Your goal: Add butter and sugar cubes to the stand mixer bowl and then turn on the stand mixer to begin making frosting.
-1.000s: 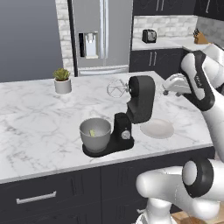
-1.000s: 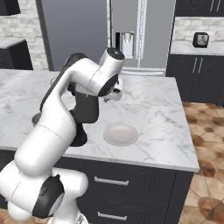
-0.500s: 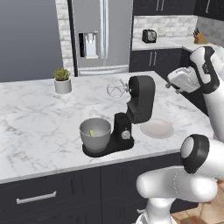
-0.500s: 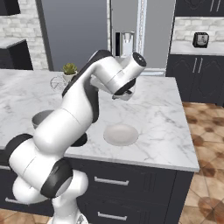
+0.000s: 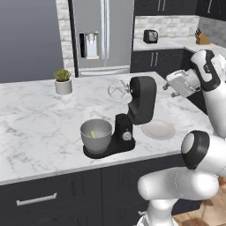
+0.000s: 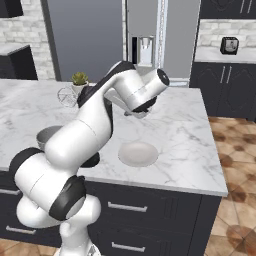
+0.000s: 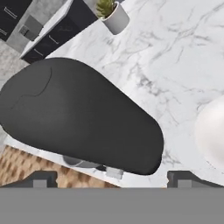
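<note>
The black stand mixer (image 5: 131,118) stands on the marble island with its head (image 7: 78,113) tilted up and its wire whisk (image 5: 117,89) clear of the bowl. The grey stand mixer bowl (image 5: 96,135) sits on the mixer's base, and a pale yellow lump of butter (image 5: 93,133) lies inside it. The sugar cubes are out of view. My gripper (image 5: 169,84) hovers just right of the mixer head, pointing at it. It is open and empty, and its two fingertips (image 7: 41,178) stand far apart.
A white plate (image 5: 158,129) lies on the island right of the mixer, under my hand. A small potted plant (image 5: 63,81) stands at the island's far left. A fridge (image 5: 99,35) and dark cabinets with a toaster (image 5: 151,35) are behind.
The arm's upper links have swung to the right while the hand stayed near the mixer head. The gripper has stayed open. Mixer, bowl and plate have not moved.
</note>
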Robot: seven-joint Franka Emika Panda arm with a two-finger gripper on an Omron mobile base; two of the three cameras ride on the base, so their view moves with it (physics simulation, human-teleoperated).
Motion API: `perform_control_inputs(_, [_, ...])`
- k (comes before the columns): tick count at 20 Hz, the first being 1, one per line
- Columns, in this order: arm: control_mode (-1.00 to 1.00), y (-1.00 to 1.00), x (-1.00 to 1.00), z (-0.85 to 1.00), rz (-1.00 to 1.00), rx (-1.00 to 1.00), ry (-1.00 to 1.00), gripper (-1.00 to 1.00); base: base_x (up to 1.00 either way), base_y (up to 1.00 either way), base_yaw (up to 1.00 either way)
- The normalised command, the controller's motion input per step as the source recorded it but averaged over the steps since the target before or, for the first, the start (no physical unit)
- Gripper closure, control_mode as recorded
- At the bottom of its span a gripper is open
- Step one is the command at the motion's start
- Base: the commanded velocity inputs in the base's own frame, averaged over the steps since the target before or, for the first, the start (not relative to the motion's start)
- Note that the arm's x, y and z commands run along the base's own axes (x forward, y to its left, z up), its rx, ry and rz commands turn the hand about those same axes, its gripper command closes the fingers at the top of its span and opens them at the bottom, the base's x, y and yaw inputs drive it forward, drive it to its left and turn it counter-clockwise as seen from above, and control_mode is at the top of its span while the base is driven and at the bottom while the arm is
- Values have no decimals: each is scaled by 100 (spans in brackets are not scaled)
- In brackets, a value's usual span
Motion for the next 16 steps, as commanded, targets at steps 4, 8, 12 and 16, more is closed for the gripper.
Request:
perform_control_inputs(4, [-100,62,0,-6,0,3,0,-100,0,0,0])
perform_control_inputs(8, [-100,64,0,0,0,2,0,-100,0,0,0])
perform_control_inputs(12, [-100,71,1,0,0,0,0,-100,0,0,0])
perform_control_inputs(16, [-100,68,17,0,0,0,0,-100,0,0,0])
